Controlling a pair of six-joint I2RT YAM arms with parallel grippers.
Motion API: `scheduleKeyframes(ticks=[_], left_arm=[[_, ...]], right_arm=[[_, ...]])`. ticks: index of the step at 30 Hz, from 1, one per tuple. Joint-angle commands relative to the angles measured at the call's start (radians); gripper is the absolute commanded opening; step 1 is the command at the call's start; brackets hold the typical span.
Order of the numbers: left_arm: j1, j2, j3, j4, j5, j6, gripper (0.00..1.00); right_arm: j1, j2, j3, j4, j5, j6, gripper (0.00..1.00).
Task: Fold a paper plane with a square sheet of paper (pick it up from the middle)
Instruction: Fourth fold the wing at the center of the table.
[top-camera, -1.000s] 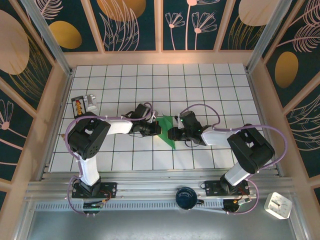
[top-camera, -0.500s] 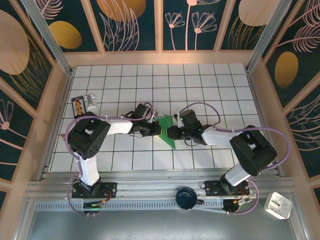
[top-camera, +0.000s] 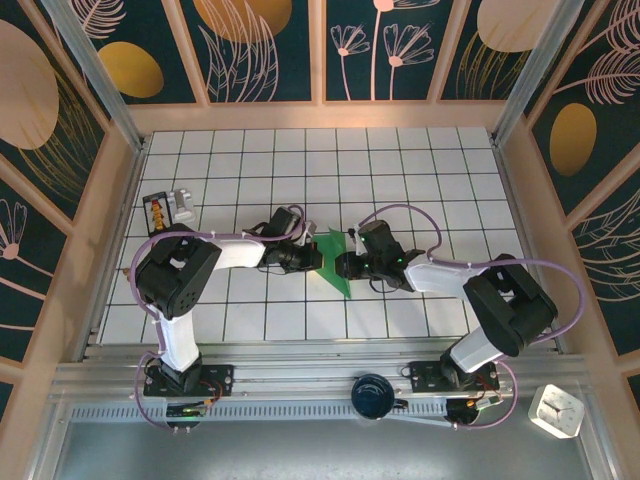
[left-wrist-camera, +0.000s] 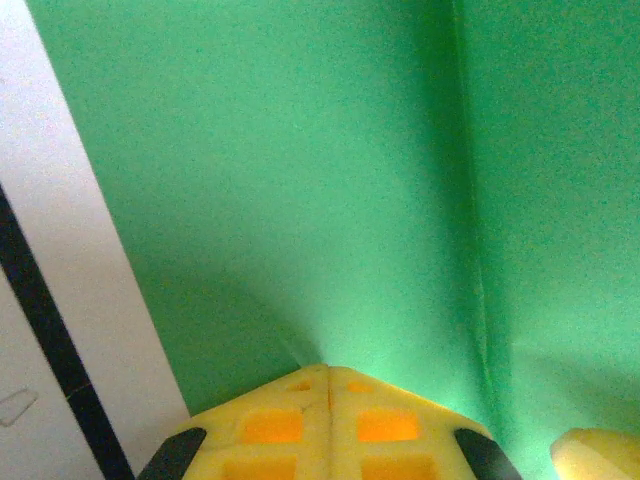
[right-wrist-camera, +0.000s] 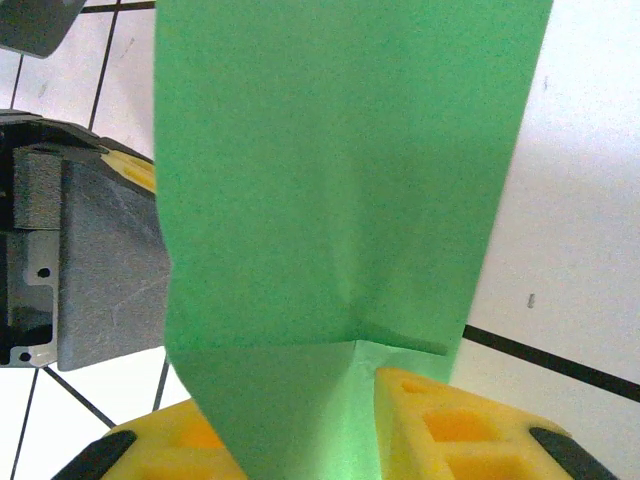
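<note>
The square sheet of paper (top-camera: 337, 266), green and creased, stands partly raised off the tiles between my two grippers. My left gripper (top-camera: 316, 259) meets it from the left. Its yellow fingertips (left-wrist-camera: 328, 372) are pressed together at a small ridge of paper (left-wrist-camera: 300, 200), with a long crease to the right. My right gripper (top-camera: 347, 266) comes from the right with its fingers parted. The paper (right-wrist-camera: 340, 200) runs down between them, draping over the left finger (right-wrist-camera: 150, 450) and folding beside the right finger (right-wrist-camera: 450, 420). It hides the left gripper's tips in the right wrist view.
A small black and orange box with a grey part (top-camera: 168, 208) sits at the back left of the tiled table (top-camera: 400, 170). Wooden walls ring the table. A dark round object (top-camera: 372, 393) rests on the front rail.
The right arm's elbow has shifted slightly right. The grippers and the paper stay where they were.
</note>
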Motion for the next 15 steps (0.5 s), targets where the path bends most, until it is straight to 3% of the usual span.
scheduleKeyframes(ticks=[1, 15], left_arm=[[0.003, 0.019, 0.015, -0.038, -0.01, 0.026, 0.0], [0.001, 0.021, 0.022, -0.045, -0.007, 0.03, 0.0]], right_arm=[[0.013, -0.028, 0.009, -0.022, 0.035, -0.024, 0.27], [0.021, 0.027, 0.014, 0.019, 0.036, -0.017, 0.09]])
